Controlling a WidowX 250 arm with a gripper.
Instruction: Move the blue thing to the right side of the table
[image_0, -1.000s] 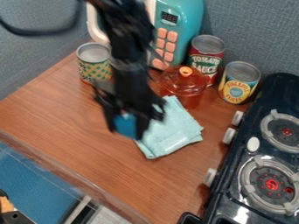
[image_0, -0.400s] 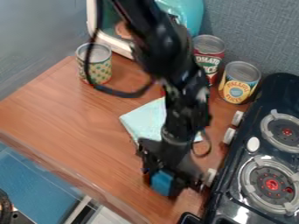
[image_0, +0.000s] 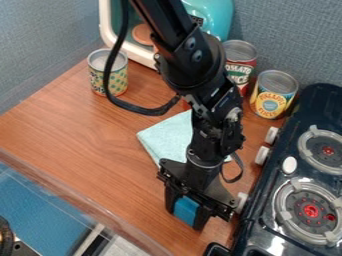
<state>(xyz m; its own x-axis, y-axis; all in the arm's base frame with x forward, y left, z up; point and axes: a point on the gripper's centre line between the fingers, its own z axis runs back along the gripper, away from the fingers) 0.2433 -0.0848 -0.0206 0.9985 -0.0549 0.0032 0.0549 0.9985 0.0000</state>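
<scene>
Blue block (image_0: 186, 210), clasped, between black jaws

Free tabletop (image_0: 80, 137) leftward (stove (image_0: 318, 106) close at right)

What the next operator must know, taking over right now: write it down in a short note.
Gripper: closed on the blue block.
Block: at the table's near right part, beside the stove; whether it touches the table, I can't tell.
Done: block gripped and brought to the right side.
Left: likely set it down if needed, release, back the arm off.
</scene>
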